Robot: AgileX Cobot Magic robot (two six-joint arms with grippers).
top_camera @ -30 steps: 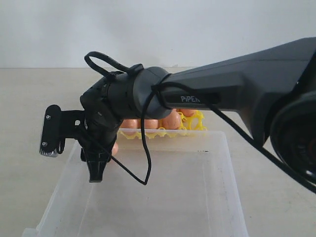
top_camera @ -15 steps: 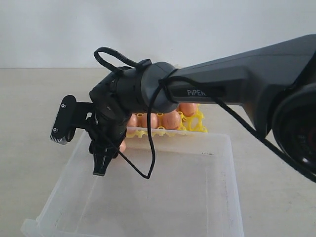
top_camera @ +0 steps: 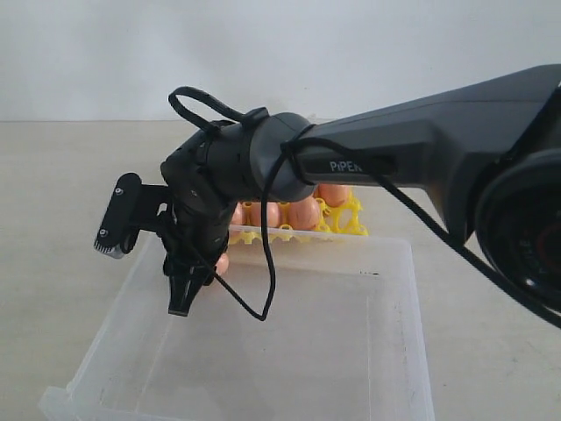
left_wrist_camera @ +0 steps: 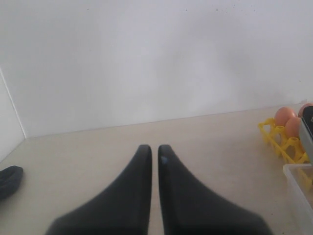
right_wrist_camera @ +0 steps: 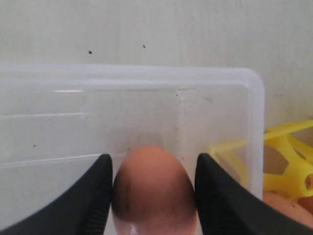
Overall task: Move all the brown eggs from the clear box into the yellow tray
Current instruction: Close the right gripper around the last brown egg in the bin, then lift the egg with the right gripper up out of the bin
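My right gripper (top_camera: 181, 307) points down over the far left corner of the clear box (top_camera: 386, 254), shut on a brown egg (top_camera: 222, 263). In the right wrist view that brown egg (right_wrist_camera: 154, 186) fills the gap between both black fingers (right_wrist_camera: 98, 196), inside the clear box (right_wrist_camera: 254, 98). The yellow tray (top_camera: 351, 215) stands just behind the box and holds several brown eggs (top_camera: 302, 213); part of it is hidden by the arm. My left gripper (left_wrist_camera: 152, 147) is shut with nothing in it, hovering over bare table to one side of the yellow tray (left_wrist_camera: 281, 142).
The right arm's thick forearm (top_camera: 438, 149) spans the exterior view from the right, with a black cable (top_camera: 263, 263) looping below the wrist. A white wall closes the back of the beige table (top_camera: 61, 193). A dark object (left_wrist_camera: 10, 178) lies at the left wrist view's edge.
My right gripper has shifted a little to the right with the egg in it, then almost stopped. The grip on the egg is unchanged.
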